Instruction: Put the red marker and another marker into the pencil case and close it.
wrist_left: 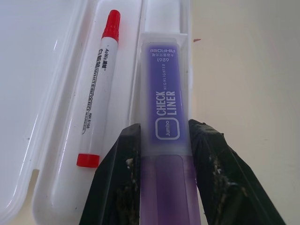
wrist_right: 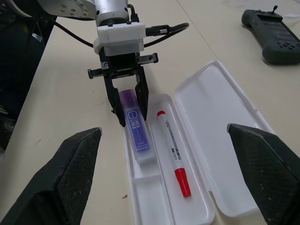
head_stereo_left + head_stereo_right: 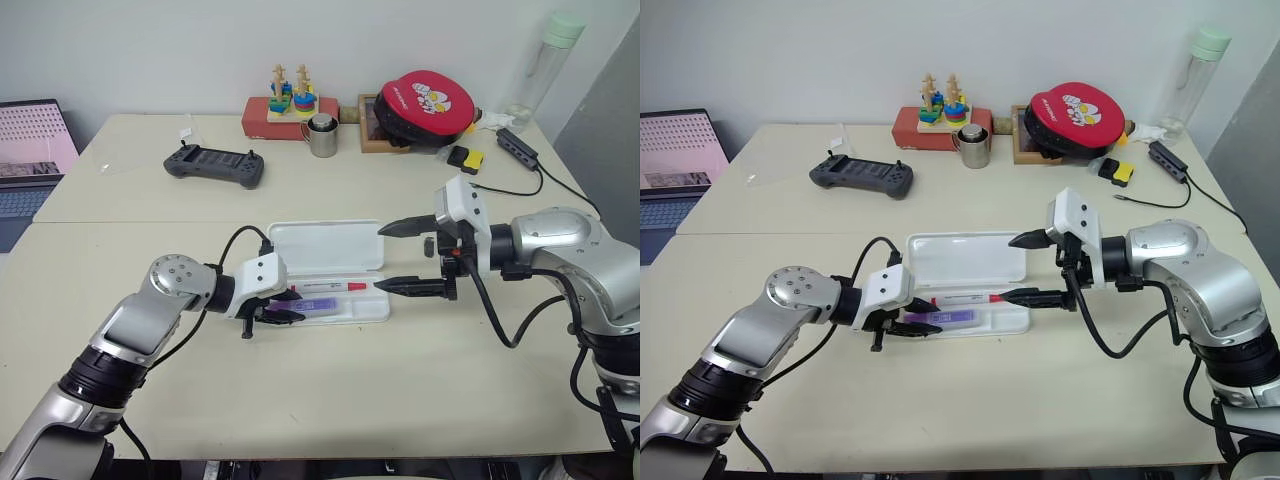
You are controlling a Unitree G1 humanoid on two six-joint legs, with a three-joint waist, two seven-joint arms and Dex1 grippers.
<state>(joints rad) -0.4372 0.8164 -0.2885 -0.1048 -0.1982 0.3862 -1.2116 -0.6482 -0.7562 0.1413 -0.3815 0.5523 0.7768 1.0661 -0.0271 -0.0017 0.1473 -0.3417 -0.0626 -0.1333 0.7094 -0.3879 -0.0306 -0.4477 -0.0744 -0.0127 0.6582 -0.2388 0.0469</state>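
Note:
The white pencil case [image 3: 325, 245] lies open in mid-table, its lid flat behind the tray. The red marker [image 3: 325, 288] lies in the tray's back lane, seen close as the red marker [image 1: 98, 89]. The other marker, a purple highlighter [image 1: 165, 108], sits along the tray's front lane. My left gripper [image 3: 283, 305] is shut on its near end, with a finger [image 1: 119, 178] pressed on each side. My right gripper [image 3: 381, 258] hovers wide open at the case's right end, holding nothing.
A dark game controller [image 3: 215, 165] lies behind the case to the left. Along the back edge stand a metal cup [image 3: 322, 137], a red box with a stacking toy [image 3: 290, 110], a red round pouch [image 3: 428, 105] and a bottle [image 3: 545, 65]. A laptop [image 3: 35, 150] sits far left.

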